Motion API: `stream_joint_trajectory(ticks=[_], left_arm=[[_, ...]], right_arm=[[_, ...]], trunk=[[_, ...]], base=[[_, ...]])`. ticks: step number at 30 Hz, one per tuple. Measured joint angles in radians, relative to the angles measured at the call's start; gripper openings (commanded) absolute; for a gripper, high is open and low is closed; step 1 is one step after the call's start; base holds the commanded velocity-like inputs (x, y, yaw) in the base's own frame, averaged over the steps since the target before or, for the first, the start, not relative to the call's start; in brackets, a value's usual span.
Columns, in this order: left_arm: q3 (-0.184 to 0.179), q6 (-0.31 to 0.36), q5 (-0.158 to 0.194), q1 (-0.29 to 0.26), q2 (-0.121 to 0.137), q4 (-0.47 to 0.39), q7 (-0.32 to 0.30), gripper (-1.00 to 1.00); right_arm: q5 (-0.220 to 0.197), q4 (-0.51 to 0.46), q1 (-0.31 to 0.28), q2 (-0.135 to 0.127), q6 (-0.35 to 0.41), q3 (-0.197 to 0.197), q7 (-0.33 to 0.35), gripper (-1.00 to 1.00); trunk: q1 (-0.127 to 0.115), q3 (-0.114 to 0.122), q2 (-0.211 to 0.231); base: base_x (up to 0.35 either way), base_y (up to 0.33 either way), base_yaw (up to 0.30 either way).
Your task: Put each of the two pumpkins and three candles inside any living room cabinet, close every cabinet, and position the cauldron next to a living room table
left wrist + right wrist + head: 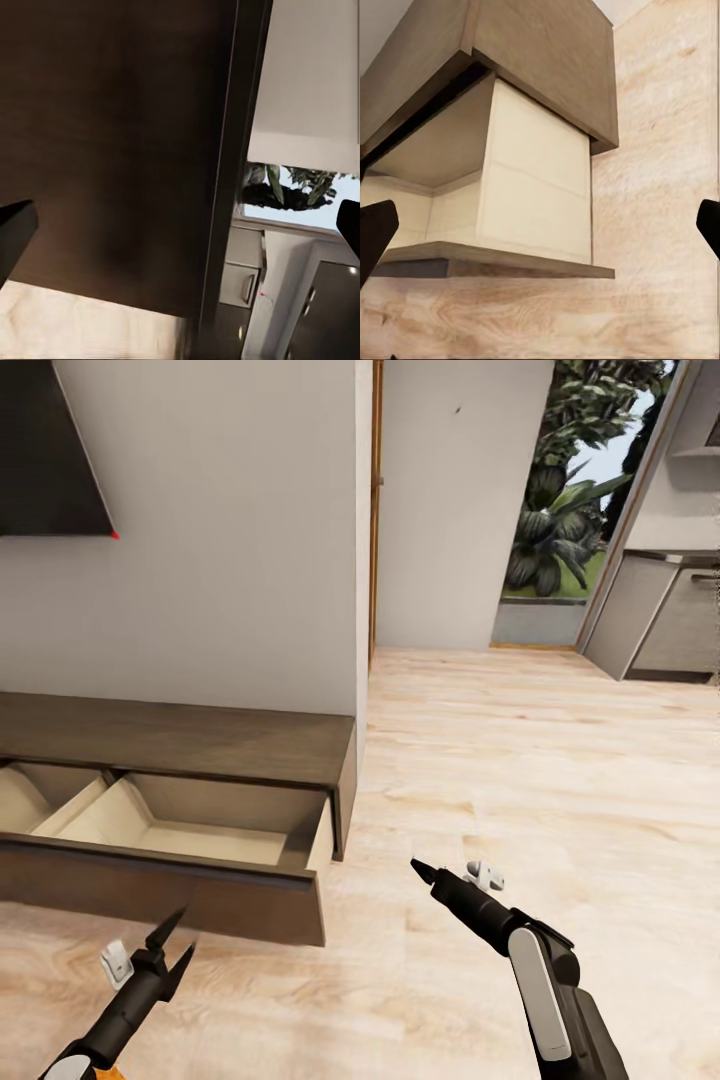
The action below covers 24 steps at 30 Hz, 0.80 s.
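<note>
Although the cabinet [190, 745] stands against the wall with its drawer [200, 830] pulled out, the pale compartments that show hold nothing — no pumpkin or candle lies in them as far as I can see. So I judge that the filling, the closing and the cauldron step are all left to do. The left gripper [172, 950] hovers just before the drawer front, fingers spread and empty. The right gripper [425, 872] hangs over the wooden floor [540, 760]; whether it is released I cannot tell.
</note>
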Motion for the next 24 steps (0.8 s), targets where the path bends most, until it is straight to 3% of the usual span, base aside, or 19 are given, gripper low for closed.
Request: stream_joint_trajectory(ticks=[7,13,15,17,21,24], left_arm=[[-0.001,0.006,0.000,0.000,0.003,-0.004,0.001,1.00],[0.003,0.117,-0.003,0.008,0.007,-0.166,0.034,1.00],[0.008,0.149,-0.001,0.018,0.009,-0.238,0.105,1.00],[0.038,0.218,0.001,0.030,0.012,-0.296,0.180,1.00],[0.114,0.310,0.000,0.037,0.014,-0.330,0.293,1.00],[0.139,0.360,0.002,0.038,0.020,-0.344,0.447,1.00]], right_arm=[[-0.003,0.009,0.003,-0.003,0.045,-0.003,-0.004,1.00],[-0.009,0.043,-0.001,-0.006,0.078,-0.006,-0.004,1.00],[-0.008,0.076,-0.001,-0.006,0.079,-0.006,-0.004,1.00],[-0.006,0.106,-0.001,-0.007,0.080,-0.007,-0.004,1.00],[-0.004,0.131,-0.002,-0.008,0.082,-0.011,-0.004,1.00],[-0.002,0.147,-0.002,-0.017,0.087,-0.015,-0.005,1.00]], trunk=[[0.000,0.000,0.000],[-0.001,0.000,0.000],[-0.001,0.000,0.000],[-0.001,0.004,0.000],[-0.003,0.019,0.001],[-0.004,0.031,0.002]], base=[[-0.219,0.000,0.000],[-0.014,0.000,0.000],[-0.001,0.000,0.000],[0.000,0.000,0.000],[0.000,0.000,0.000],[0.000,0.000,0.000]])
